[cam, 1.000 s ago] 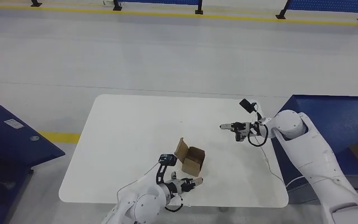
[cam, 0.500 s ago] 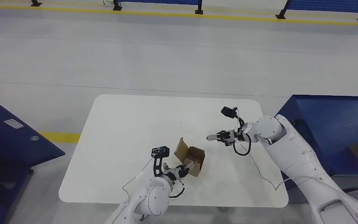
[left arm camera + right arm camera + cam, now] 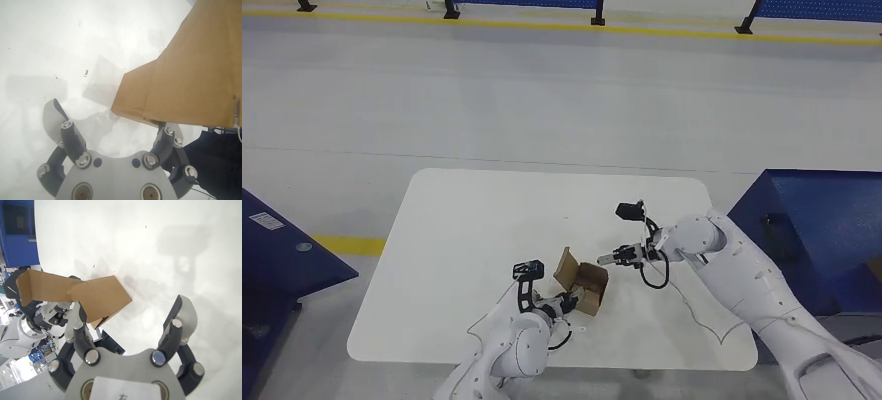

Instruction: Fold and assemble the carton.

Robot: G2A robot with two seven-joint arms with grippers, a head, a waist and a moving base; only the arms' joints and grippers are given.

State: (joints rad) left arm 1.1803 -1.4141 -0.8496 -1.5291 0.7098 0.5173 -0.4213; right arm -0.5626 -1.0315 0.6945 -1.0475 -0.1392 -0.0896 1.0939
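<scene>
Since a second ago the right gripper (image 3: 610,258) has swung in from out near the right side of the white rounded table (image 3: 472,220) and now sits just beside the right end of the small brown cardboard carton (image 3: 583,284). The left gripper (image 3: 564,304) has crept up from the near edge until it is against the carton's near side, and the carton itself has hardly shifted. It lies on the table towards the near edge, roughly midway across. It is only part-folded, with one flap (image 3: 565,265) standing open at its far-left end. From the left wrist, that gripper's fingers are spread wide: one finger (image 3: 54,113) hangs over bare tabletop and the other (image 3: 168,132) is tucked just under the carton's lower edge, so nothing is clamped between them. From the right wrist, the right gripper is likewise gaping. One finger (image 3: 81,313) is up against the carton's nearest corner, though I cannot tell whether it touches. The other finger (image 3: 181,309) stands well apart over bare table, gripping nothing.
</scene>
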